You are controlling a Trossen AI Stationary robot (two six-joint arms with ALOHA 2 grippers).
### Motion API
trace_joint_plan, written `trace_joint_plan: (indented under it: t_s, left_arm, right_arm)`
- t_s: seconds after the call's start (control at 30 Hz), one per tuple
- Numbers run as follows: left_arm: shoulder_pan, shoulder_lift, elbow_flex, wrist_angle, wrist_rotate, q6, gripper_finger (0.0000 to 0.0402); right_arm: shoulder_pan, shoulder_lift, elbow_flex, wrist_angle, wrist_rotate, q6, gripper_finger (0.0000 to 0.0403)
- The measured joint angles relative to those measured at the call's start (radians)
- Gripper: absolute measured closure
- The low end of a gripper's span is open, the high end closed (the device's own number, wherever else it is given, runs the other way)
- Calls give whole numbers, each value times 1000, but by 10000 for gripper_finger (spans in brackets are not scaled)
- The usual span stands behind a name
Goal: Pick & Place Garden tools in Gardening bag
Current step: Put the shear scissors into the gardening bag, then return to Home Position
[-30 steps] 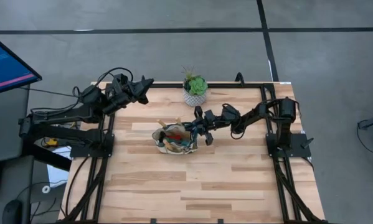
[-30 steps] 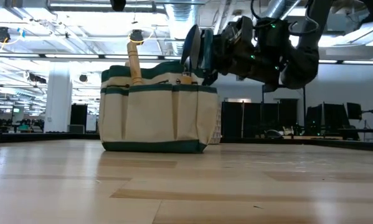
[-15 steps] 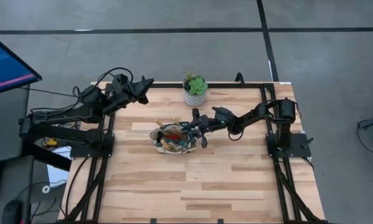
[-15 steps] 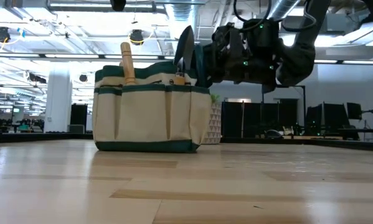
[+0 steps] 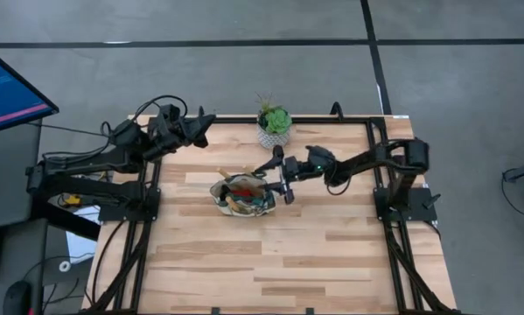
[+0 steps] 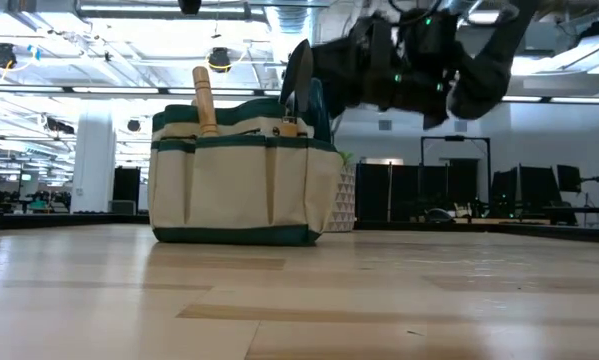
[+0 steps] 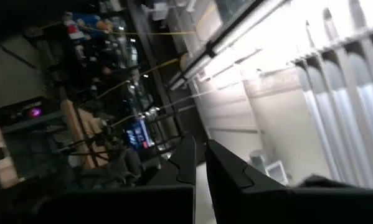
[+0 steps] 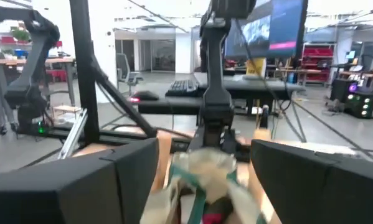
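Observation:
The gardening bag [image 5: 242, 194] [image 6: 241, 170] stands upright on its base at the table's middle; it is tan with green trim. Garden tools stick out of it: a wooden handle [image 6: 205, 100] at its left end and a dark blade [image 6: 297, 75] pointing up at its right end. Something red [image 8: 215, 218] lies inside. My right gripper [image 5: 282, 176] [image 8: 202, 186] hangs open just above the bag's right end, its fingers wide apart with nothing between them. My left gripper [image 5: 200, 124] [image 7: 202, 163] waits shut over the table's far left corner.
A green plant in a white pot [image 5: 274, 128] stands at the far edge, just behind the bag and my right arm. A monitor [image 5: 8, 87] stands off the table's left side. Bare wooden table [image 5: 279, 262] lies near and to the right.
My right gripper stayed almost in place with the dark-bladed tool, and the bag slid slightly left. Then the gripper opened wide, let go and rose a little. The tool stays in the bag's right end, blade up.

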Motion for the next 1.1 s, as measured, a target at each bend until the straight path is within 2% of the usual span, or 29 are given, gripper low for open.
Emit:
trace_joint_plan:
  t_s: [0.17, 0.37, 0.57, 0.67, 0.83, 1.1]
  left_arm:
    - [0, -23, 1, 3, 38, 42, 399]
    - [0, -103, 1, -9, 102, 210, 399]
    - [18, -251, 1, -211, 108, 367, 400]
    - [29, -302, 1, -304, 131, 426, 400]
    - [49, -342, -35, -323, 262, 494, 400]
    - [74, -382, -186, -323, 351, 495, 400]
  right_arm:
    - [-40, -183, 0, -163, -1, 5, 148]
    - [-145, -552, 0, -475, -1, 105, 149]
    - [-253, -933, 0, -781, -11, 114, 149]
    - [-295, -1085, 0, -891, -100, 110, 149]
    - [-331, -1262, 0, -1056, -214, 174, 149]
    - [-325, -1450, -1, -1309, -184, 176, 149]
